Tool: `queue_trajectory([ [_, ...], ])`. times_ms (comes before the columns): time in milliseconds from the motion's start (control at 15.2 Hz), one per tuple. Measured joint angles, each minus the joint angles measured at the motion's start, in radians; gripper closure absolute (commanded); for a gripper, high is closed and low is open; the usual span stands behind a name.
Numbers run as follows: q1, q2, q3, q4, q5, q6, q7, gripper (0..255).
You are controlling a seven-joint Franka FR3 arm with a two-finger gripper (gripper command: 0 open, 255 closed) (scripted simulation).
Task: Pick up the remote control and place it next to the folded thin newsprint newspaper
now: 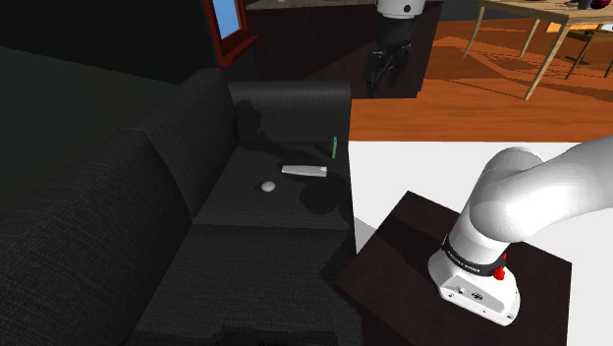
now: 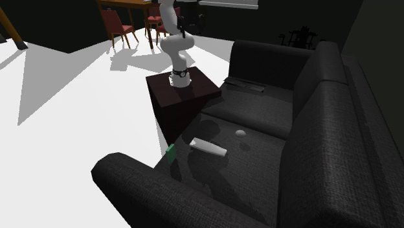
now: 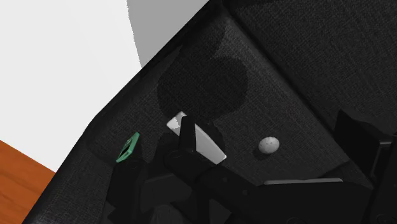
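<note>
**Jaws spread high over the sofa, remote far beneath**

The jaws [image 1: 384, 77] hang well above the dark sofa [image 1: 98, 226], fingers [image 3: 187, 135] standing wide apart with nothing between them. Far below lies the remote control [image 1: 305, 170], a slim pale bar flat on the seat cushion. From the wrist view one finger covers part of its length.

A small pale round thing [image 3: 268, 146] rests near the remote, apart from it, under the gap of the jaws. A small green thing [image 3: 128, 148] sits at the seat's front edge, outside that same finger. Bare cushion surrounds the remote on all sides. The armrest and the backrest bound the seat, and its front edge drops to a white floor [image 2: 78, 78]. The dark stand [image 1: 393, 258] sits just beside that edge.

What seems the newspaper [image 2: 245, 85] is a flat dark sheet with a pale edge. It lies on the next cushion, well apart from the remote. In the wrist view it is out of sight.

The white arm [image 1: 535, 197] carries a black band with pale lettering at its base, too small to read.
</note>
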Motion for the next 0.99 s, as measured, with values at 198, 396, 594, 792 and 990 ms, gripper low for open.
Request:
queue_trajectory([
  [198,0.002,0.018,-0.017,-0.023,-0.009,0.040,-0.028,0],
  [396,0.011,0.077,-0.050,-0.051,-0.023,0.126,-0.086,0],
  [594,0.020,0.134,-0.084,-0.090,-0.036,0.221,-0.148,0],
  [792,0.029,0.223,-0.126,-0.098,-0.045,0.318,-0.220,0],
  [990,0.042,0.316,-0.160,-0.099,-0.044,0.412,-0.286,0],
])
